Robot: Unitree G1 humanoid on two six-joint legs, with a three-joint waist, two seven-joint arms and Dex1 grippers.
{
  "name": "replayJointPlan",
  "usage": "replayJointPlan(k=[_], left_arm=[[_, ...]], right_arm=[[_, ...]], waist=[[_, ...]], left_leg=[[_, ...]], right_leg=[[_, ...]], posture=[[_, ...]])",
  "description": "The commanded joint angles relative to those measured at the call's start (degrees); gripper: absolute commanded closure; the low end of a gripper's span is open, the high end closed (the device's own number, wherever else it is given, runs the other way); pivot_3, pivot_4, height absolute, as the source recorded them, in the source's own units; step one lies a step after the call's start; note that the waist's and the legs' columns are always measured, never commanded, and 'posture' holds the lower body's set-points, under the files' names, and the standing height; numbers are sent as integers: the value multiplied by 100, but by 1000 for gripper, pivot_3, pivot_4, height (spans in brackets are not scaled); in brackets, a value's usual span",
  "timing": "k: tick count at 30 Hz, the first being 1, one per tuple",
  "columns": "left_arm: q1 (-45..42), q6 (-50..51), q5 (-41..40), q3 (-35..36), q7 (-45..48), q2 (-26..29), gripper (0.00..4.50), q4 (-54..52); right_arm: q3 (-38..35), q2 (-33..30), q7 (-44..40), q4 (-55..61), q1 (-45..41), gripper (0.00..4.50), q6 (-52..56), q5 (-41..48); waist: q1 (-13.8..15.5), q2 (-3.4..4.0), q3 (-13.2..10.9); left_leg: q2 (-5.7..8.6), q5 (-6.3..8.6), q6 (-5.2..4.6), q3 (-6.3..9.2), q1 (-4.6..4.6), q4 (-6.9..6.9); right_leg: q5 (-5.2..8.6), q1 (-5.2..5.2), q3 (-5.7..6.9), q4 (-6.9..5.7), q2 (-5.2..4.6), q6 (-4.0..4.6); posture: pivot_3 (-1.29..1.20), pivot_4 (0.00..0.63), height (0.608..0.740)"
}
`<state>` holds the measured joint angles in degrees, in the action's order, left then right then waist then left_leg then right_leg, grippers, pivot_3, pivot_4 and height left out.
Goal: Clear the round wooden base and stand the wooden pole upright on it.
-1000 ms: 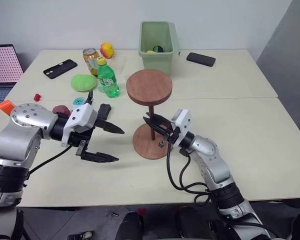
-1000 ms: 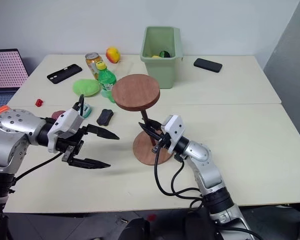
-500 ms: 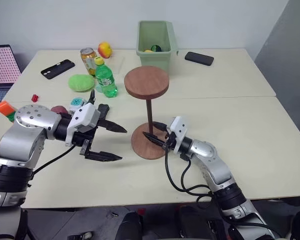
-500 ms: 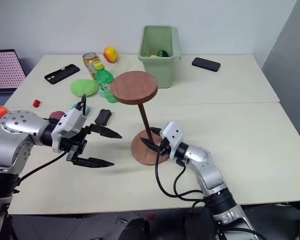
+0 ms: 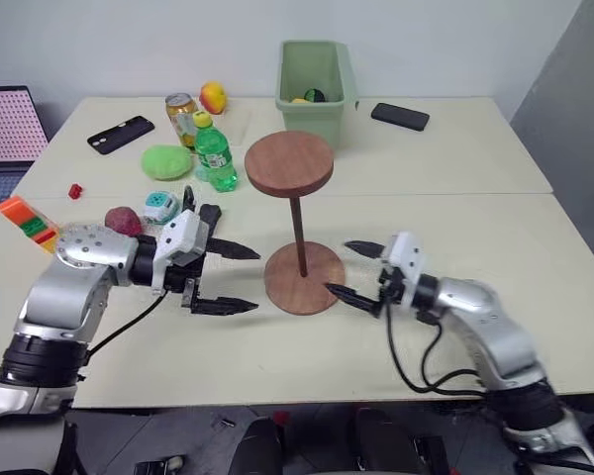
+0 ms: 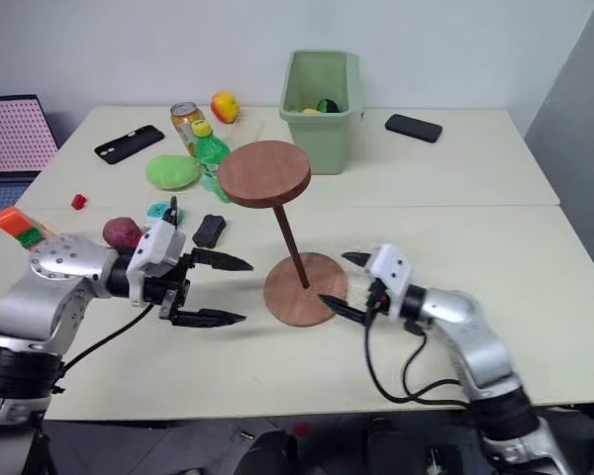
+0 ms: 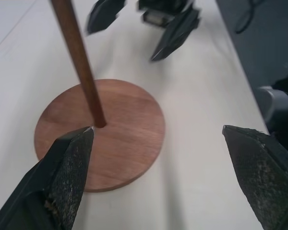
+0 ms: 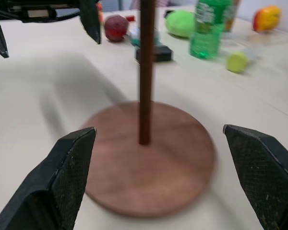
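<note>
Round wooden base (image 5: 302, 278): lies flat on the counter (image 5: 535, 257); this is my landmark. Nothing rests on its top face except the pole's foot, so I judge the clearing step done.

Wooden pole (image 5: 298, 233): stands with its lower end at the centre of the base and its fixed disc uppermost. It leans slightly in the right eye view; nothing touches it, so it holds itself up in the centre hole.

Right gripper (image 5: 360, 271): just to the right of the base, pointing at it, its jaws spread wide and holding nothing. Placed so, I judge, to leave the pole free while staying near enough to catch it if it tips.

Left gripper (image 5: 233, 277): just to the left of the base, facing it, its jaws fully apart and empty. It mirrors the right, bracketing the pole from the other side without contact.

Green bottle (image 5: 213, 155): well behind the base and to its left, with the can (image 5: 181, 116) and the green bin (image 5: 316, 82) farther back; all are clear of the base.

Black phones (image 5: 400, 117): far behind the base, one to each side.

Risk: the heavy disc on top makes the pole top-heavy; a bump to the counter could topple it.
</note>
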<state>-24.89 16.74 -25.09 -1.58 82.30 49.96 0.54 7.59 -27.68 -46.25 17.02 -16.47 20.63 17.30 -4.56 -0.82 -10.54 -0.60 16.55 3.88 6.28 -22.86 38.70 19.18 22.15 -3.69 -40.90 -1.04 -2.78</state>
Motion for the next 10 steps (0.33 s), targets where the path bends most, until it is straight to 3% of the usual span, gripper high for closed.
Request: replayJointPlan(k=[1, 6, 10], left_arm=[[170, 175, -79, 283, -379, -41, 0, -158], [446, 393, -222, 394, -652, -100, 0, -419], [611, 434, -358, 469, -706, -115, 0, -634]], right_arm=[[-617, -679, -458, 833, 288, 51, 460, 670], [-1059, -1407, -942, 916, 750, 51, 545, 994], [-1218, -1631, -1070, 689, 703, 51, 420, 1005]], waist=[[-10, 0, 0], [1, -1, 0], [10, -2, 0]], left_leg=[[-1, 0, 0, 0, 1, -2], [0, 1, -1, -2, 0, -2], [1, 1, -2, -5, 1, 1]], right_leg=[[0, 1, -1, -1, 1, 0], [0, -3, -2, 2, 0, 0], [0, -7, -4, 2, -2, 0]], posture=[[0, 150, 740], [0, 150, 740], [0, 150, 740]])
